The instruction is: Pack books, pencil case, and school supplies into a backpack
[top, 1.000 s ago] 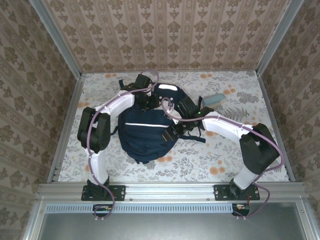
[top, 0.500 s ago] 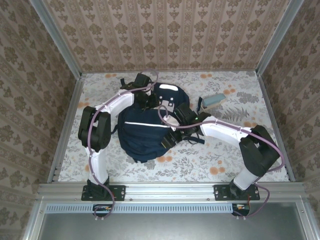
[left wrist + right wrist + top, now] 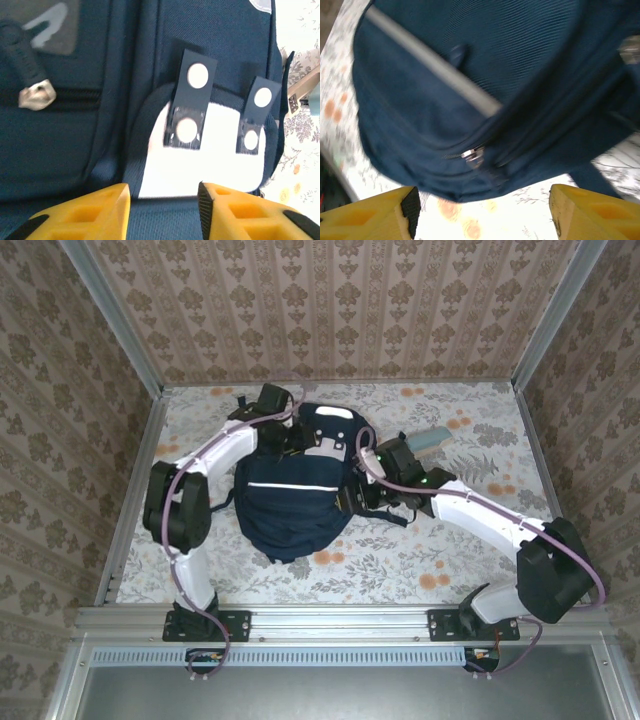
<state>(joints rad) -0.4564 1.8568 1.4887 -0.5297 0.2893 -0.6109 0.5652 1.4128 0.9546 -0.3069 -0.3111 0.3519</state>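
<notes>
Top view, backpack (image 3: pixel 290 510): flat on table (image 3: pixel 470 550), between both arms.
Top view, left gripper (image 3: pixel 298 443): over backpack's far end.
Top view, right gripper (image 3: pixel 352 498): at backpack's right edge.
Top view, pencil case (image 3: pixel 425 439): probably the grey-blue shape right of backpack, apart from it.
Left wrist view, left gripper (image 3: pixel 162 210): fingers parted, nothing between, close over backpack's (image 3: pixel 220 55) white patch (image 3: pixel 215 170).
Right wrist view, right gripper (image 3: pixel 482 215): spread wide, empty, near backpack's (image 3: pixel 470 50) zipper pull (image 3: pixel 472 156).
</notes>
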